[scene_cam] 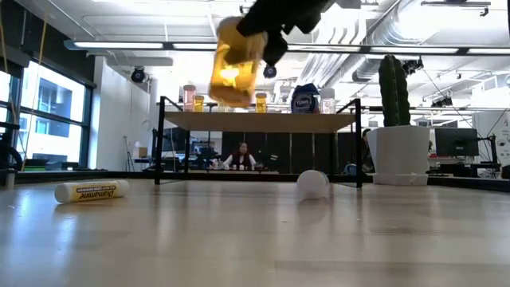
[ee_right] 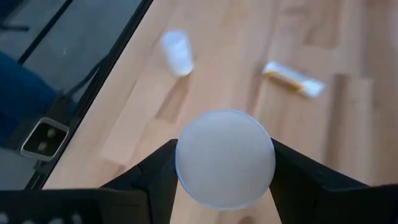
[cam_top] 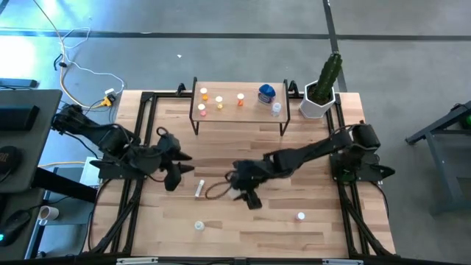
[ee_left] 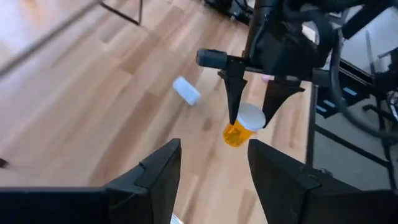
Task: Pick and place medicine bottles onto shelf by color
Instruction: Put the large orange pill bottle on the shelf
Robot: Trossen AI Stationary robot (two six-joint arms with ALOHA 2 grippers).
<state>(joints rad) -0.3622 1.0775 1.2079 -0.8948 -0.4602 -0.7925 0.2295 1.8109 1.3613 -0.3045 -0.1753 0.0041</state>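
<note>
An orange medicine bottle (scene_cam: 235,68) with a white cap hangs in the air over the middle of the table, with my right gripper (cam_top: 243,193) shut on it. My left gripper (cam_top: 176,175) hovers open to its left, with nothing between its fingers (ee_left: 155,171). The shelf (cam_top: 239,114) stands at the far edge on thin black legs. It bears orange bottles (cam_top: 218,99) on its left part, and a round blue one (cam_top: 266,91) and a clear one (cam_top: 276,108) on its right. A white tube (cam_top: 199,188) lies on its side on the table. My right gripper pinches the bottle's white cap (ee_right: 186,162) between its two fingers, one on each side of the cap's rim. The fingers (ee_left: 235,93) slant down from the table's right side. The orange body (ee_left: 235,134) hangs tilted below the cap, clear of the table.
A white bottle (cam_top: 199,226) and a white-capped pink one (cam_top: 300,216) stand near the front edge. Another white round one (scene_cam: 312,183) rests mid-table. A white pot with a green cactus (cam_top: 321,99) stands right of the shelf. Black frame rails (cam_top: 136,147) run along the table's sides.
</note>
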